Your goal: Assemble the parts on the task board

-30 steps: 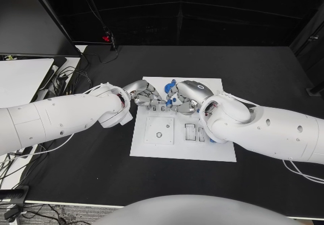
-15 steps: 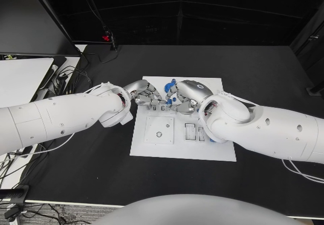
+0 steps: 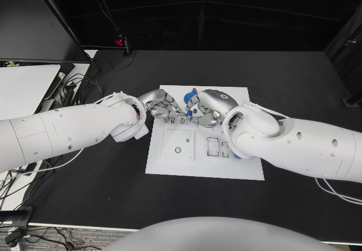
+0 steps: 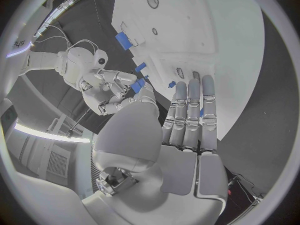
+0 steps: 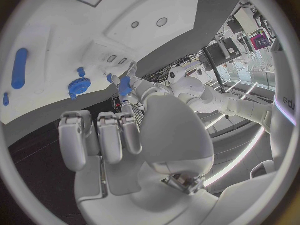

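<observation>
Nothing has shifted: both hands hover together over the task board (image 3: 175, 166). The right robot hand (image 3: 205, 111) pinches a blue part (image 4: 137, 86); the left robot hand (image 3: 160, 106), just beside it, has an unclear grip.

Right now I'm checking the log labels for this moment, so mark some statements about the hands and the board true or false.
1. Both hands are over the far part of the task board. True: the left hand and the right hand meet there.
2. The right hand holds a small blue part. True: the right wrist view shows it pinched at the fingertips.
3. The task board lies on a wooden table. False: the table is black.
4. A blue gear-shaped part lies on the board. True: it shows in the right wrist view.
5. The two hands are far apart, at opposite ends of the table. False: they are close together over the board.
</observation>
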Available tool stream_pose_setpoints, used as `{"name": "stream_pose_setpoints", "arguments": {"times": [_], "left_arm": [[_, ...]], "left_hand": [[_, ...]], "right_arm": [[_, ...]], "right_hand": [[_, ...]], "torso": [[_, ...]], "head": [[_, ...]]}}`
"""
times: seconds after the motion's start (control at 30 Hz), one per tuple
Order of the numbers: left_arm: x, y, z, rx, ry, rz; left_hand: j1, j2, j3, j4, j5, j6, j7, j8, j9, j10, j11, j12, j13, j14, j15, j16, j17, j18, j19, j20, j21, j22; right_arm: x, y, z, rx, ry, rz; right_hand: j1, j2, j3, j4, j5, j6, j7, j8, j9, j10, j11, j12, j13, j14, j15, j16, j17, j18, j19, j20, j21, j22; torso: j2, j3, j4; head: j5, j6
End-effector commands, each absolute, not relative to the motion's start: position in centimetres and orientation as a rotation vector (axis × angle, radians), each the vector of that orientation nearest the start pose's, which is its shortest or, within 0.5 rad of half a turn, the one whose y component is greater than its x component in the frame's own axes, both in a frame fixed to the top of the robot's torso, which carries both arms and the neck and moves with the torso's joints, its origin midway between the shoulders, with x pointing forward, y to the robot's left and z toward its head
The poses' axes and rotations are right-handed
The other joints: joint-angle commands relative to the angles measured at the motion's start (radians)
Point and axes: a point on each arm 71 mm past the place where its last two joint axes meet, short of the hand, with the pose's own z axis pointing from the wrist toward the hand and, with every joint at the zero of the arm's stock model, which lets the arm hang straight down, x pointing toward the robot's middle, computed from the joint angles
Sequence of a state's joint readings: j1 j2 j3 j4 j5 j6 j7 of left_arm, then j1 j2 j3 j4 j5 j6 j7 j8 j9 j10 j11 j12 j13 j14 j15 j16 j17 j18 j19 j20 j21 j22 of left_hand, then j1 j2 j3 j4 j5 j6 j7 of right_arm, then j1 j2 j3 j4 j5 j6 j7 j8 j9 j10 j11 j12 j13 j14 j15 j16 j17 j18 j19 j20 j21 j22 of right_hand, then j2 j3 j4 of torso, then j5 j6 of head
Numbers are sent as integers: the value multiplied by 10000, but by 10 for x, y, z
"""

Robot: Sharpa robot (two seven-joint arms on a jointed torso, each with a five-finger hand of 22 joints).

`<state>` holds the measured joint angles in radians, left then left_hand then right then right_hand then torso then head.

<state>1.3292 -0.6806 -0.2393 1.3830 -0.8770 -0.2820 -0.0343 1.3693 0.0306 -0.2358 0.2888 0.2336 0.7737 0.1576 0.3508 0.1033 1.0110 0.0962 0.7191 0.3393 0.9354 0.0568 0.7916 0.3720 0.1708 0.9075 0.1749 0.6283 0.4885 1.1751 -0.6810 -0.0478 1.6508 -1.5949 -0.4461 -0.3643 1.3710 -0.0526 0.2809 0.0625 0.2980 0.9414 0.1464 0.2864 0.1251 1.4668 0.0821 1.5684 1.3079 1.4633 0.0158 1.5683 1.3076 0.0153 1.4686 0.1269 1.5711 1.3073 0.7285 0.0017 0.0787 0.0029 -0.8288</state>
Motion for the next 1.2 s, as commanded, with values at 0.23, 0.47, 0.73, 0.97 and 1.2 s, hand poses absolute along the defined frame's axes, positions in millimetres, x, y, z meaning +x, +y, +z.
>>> {"name": "stream_pose_setpoints", "arguments": {"times": [0.23,0.47,0.73,0.97,1.2], "left_arm": [[506,176,-206,-2295,19026,-8727],[503,189,-205,-2422,19030,-8649],[498,201,-203,-2554,18909,-8631],[495,207,-201,-2649,18863,-8588],[493,211,-200,-2699,18826,-8557]], "left_hand": [[38,25,26,21,53,-65,25,34,11,-32,-22,-72,-19,23,17,-68,8,113,54,-9,-45,10],[53,11,18,12,41,-87,30,27,7,-51,-17,-89,-26,5,22,-79,5,111,47,-6,-54,10],[80,9,23,5,41,-90,30,29,8,-59,-17,-98,-30,-3,24,-84,3,110,43,-5,-59,10],[107,13,30,1,42,-91,28,32,9,-59,-20,-103,-32,-5,24,-85,3,110,42,-5,-62,10],[111,14,31,2,42,-91,28,32,9,-59,-20,-104,-33,-4,24,-85,3,110,42,-5,-62,10]], "right_arm": [[451,-100,-176,-1482,15625,6863],[454,-103,-179,-1601,15871,6459],[461,-103,-182,-1980,16421,5601],[465,-96,-185,-2762,16842,4586],[467,-86,-186,-3257,17097,4008]], "right_hand": [[-73,-25,13,-39,3,70,4,26,2,1040,-55,24,2629,1075,-64,25,2632,-153,1022,-67,-3,2635],[-61,-11,20,-47,-65,99,6,-19,-10,1040,-52,24,2629,1075,-62,25,2632,-153,1022,-68,-3,2635],[-64,3,12,-45,-202,163,3,-92,-28,1040,-53,24,2629,1075,-56,25,2632,-153,1022,-65,-3,2635],[-48,15,8,-56,-365,234,-8,-165,-44,1040,-63,24,2629,1075,-48,25,2632,-153,1022,-60,-3,2635],[-39,31,7,-59,-506,279,-11,-233,-58,1040,-68,24,2629,1075,-40,25,2632,-153,1022,-54,-3,2635]], "torso": [[2,4,15],[-7,-3,13],[2,-10,14],[6,-8,7],[-4,-8,-9]], "head": [[-5,13],[42,17],[58,42],[77,43],[77,35]]}}
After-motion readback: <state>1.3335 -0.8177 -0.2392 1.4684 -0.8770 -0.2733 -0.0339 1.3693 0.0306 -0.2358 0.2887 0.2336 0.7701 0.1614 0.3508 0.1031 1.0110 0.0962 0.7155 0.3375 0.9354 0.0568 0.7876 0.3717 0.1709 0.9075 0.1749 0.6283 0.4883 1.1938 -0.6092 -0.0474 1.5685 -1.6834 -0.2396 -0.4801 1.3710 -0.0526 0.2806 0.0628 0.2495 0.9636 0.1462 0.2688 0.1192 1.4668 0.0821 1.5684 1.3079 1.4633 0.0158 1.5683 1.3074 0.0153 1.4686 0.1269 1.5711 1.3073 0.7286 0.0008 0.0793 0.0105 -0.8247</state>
